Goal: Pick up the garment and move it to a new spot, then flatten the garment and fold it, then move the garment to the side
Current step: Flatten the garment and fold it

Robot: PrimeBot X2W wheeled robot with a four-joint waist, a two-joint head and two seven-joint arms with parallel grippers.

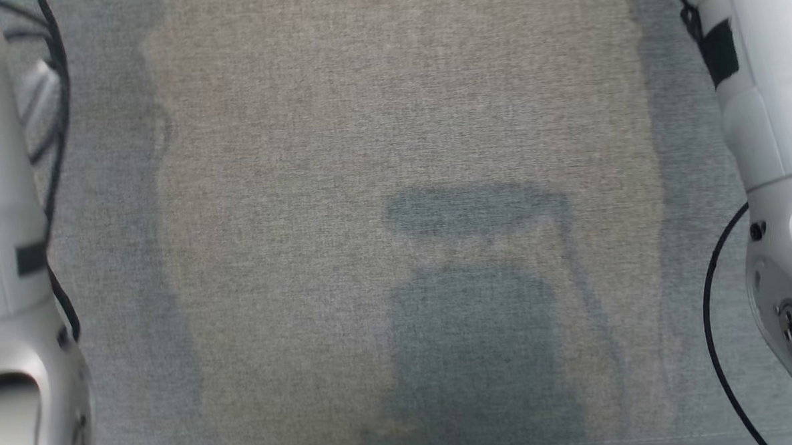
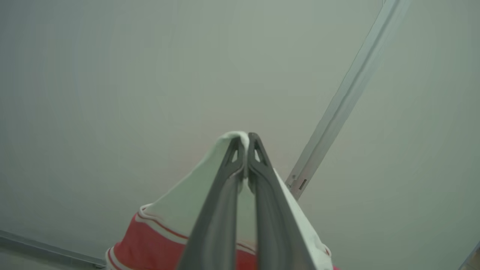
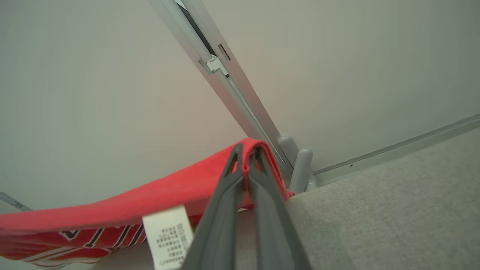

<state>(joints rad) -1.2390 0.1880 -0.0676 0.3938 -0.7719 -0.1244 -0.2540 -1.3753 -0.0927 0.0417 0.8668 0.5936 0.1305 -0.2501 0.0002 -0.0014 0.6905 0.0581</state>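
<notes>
The garment is red with white panels, thin stripes and dark lettering. In the left wrist view its white edge point(image 2: 180, 198) is pinched between the tips of my left gripper point(image 2: 247, 140), which is shut on it; a red striped band hangs below. In the right wrist view a red hem point(image 3: 168, 191) with a white care label point(image 3: 168, 234) is stretched away to the left from my right gripper point(image 3: 246, 152), also shut on it. Both grippers are held up against a pale wall. The head view shows my two pale forearms point(image 1: 3, 266) point(image 1: 765, 99) at the side edges.
A grey fabric table surface point(image 1: 393, 149) lies below in the head view, carrying my shadow at lower centre. Its edge point(image 3: 393, 202) shows in the right wrist view. Grey metal rails point(image 2: 345, 97) point(image 3: 228, 82) run along the pale wall behind.
</notes>
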